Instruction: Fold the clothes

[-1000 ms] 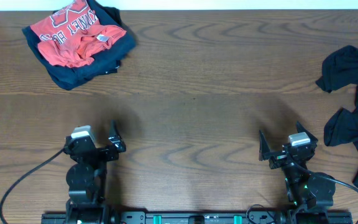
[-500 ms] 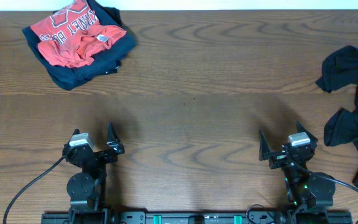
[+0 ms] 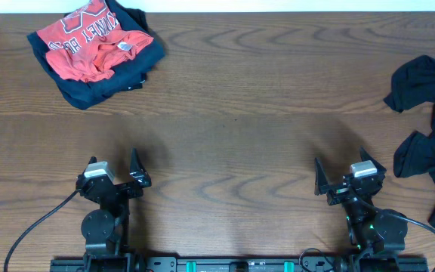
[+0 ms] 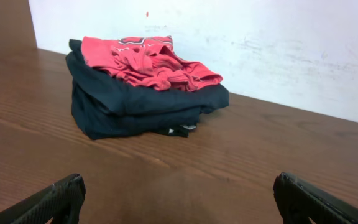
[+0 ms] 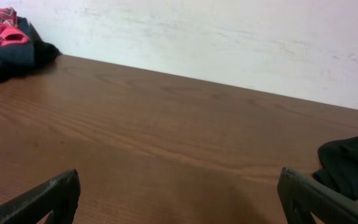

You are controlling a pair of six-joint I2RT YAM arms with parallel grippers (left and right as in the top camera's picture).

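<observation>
A folded stack (image 3: pixel 95 51) of a red shirt on dark navy clothes lies at the table's far left; it shows in the left wrist view (image 4: pixel 142 84) and at the edge of the right wrist view (image 5: pixel 8 43). Crumpled black clothes (image 3: pixel 431 132) lie unfolded at the right edge, partly out of frame, and a piece shows in the right wrist view (image 5: pixel 350 165). My left gripper (image 3: pixel 113 163) is open and empty near the front edge, fingertips spread (image 4: pixel 179 196). My right gripper (image 3: pixel 340 168) is open and empty near the front right (image 5: pixel 179 196).
The wooden table (image 3: pixel 232 113) runs up to a white wall (image 4: pixel 260 37) at the back. Cables trail from both wrists out to the sides.
The left arm drew back slightly toward its base between the earliest frame and half a second ago, then stayed still. The right arm and the clothes have not moved.
</observation>
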